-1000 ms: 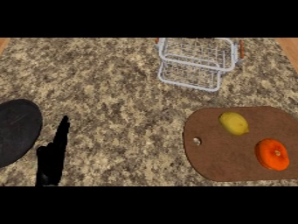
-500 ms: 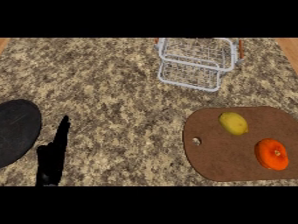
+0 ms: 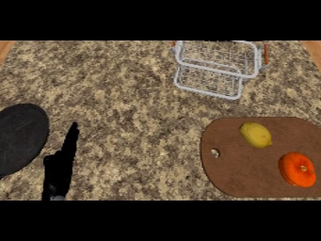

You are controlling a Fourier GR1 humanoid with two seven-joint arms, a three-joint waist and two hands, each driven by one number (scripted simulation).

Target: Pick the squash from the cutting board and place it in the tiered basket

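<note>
No writing or labels to read anywhere. The lemon [image 3: 256, 134] (yellow, oval) lies near the cutting board's [image 3: 246, 174] far edge, long axis running from far-left to near-right. An orange squash [image 3: 298, 169] sits towards the board's near right corner. The basket [image 3: 217, 68] stands at the counter's [image 3: 121, 84] far edge. Left hand [image 3: 60, 164] at the near left, fingers straight, holding nothing, beside a black pan [image 3: 11, 139].

Left hand [image 3: 60, 167] sits low at the left edge, fingers straight, pointing up the speckled tabletop [image 3: 121, 103]. Yellow lemon [image 3: 256, 134] and an orange squash [image 3: 298, 169] lie apart on the cutting board [image 3: 239, 174]; tiered basket [image 3: 215, 66] stands beyond.
</note>
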